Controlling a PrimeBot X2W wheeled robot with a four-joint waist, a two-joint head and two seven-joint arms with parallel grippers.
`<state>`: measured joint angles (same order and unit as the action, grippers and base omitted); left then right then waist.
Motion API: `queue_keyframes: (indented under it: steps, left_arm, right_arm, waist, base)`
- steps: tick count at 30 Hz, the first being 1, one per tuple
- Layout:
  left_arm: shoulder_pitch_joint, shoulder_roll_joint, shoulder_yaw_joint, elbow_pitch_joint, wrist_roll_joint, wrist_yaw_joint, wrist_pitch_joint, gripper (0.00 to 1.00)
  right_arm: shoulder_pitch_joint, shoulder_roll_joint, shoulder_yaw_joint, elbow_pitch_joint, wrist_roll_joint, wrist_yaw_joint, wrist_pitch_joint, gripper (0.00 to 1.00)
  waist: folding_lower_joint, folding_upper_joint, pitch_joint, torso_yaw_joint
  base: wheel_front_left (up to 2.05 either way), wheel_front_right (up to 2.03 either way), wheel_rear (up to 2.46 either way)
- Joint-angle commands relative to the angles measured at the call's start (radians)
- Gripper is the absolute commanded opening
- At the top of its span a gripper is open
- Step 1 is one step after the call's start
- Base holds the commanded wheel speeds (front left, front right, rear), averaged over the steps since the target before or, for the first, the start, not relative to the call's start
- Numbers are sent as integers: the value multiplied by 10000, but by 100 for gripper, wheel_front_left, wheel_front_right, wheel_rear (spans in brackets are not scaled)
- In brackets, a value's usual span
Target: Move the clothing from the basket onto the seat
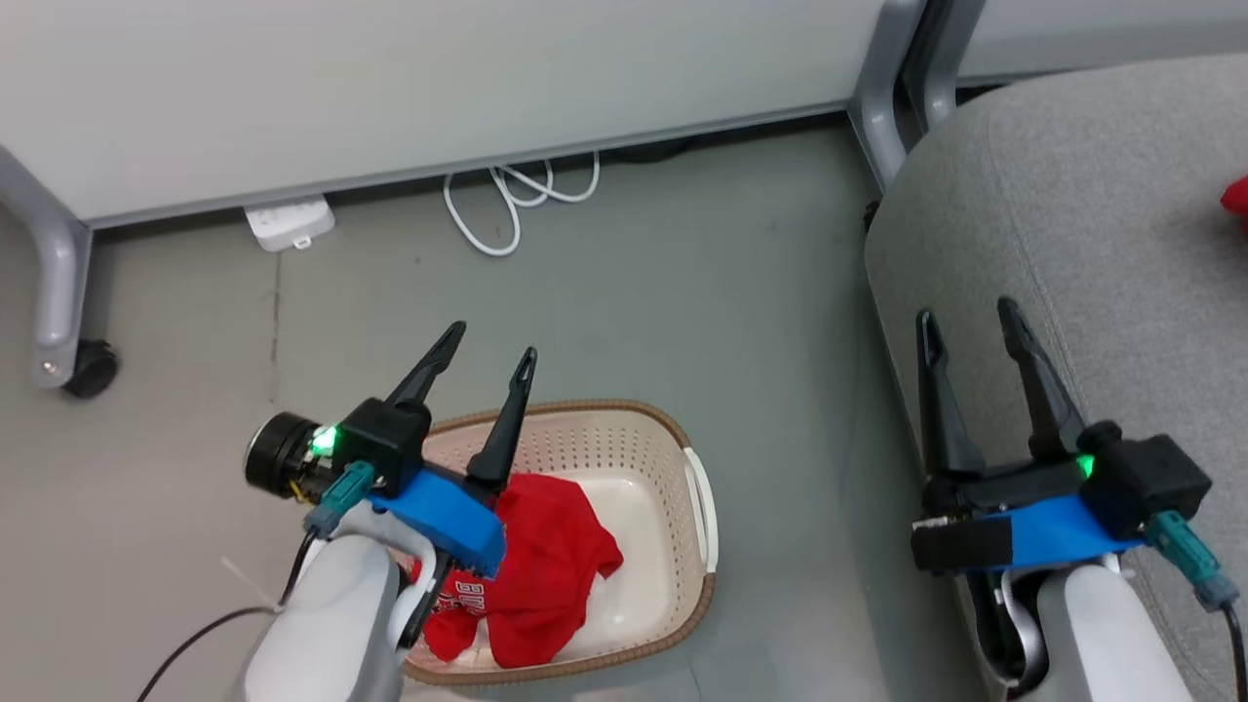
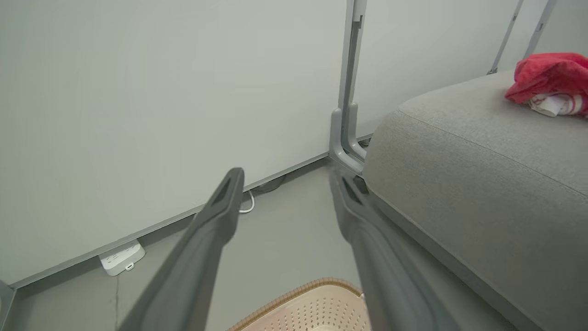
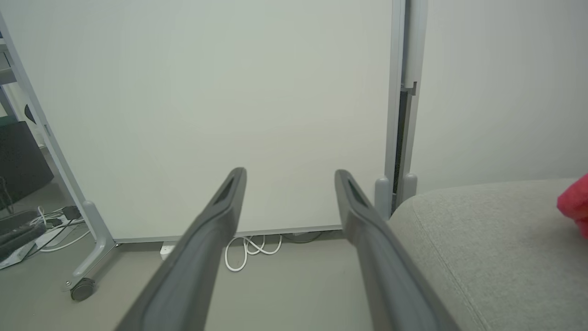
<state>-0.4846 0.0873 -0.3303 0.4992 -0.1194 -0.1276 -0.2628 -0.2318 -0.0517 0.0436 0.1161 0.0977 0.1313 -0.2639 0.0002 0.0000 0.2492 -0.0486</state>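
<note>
Since red fabric garment (image 1: 546, 565) lies in oval cream plastic basket (image 1: 604, 444), left gripper (image 1: 493, 339) hangs above, jaws spread, empty, likely for pickup; right gripper (image 1: 964, 312) likewise open and empty, by grey seat.

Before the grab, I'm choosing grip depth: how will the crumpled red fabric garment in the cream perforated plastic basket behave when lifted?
Probably floppy: the red fabric garment lies in loose folds, so it should sag from one pinch. Likely light: the cloth looks thin.

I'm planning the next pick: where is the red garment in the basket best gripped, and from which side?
I'd pinch the bunched, raised folds near the middle of the red garment, coming straight down from above: it lies crumpled low inside the basket, whose walls block any sideways approach.
</note>
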Motion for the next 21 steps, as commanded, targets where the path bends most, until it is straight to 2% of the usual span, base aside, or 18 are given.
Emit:
queue_keyframes:
  steps: [1,21]
  left_arm:
    - [-423,175,-253,228,-81,-41,-30,100]
    - [-4089,1235,-4436,3501,-873,-45,-30,100]
  right_arm:
    - [-340,22,9,-110,-7,-10,-9,100]
    - [-3023,25,95,-993,-46,-9,-9,100]
  waist:
    - [-2,0,868,-335]
    - [-2,0,4758,-1222]
  base:
    - [0,0,0]
    - [0,0,0]
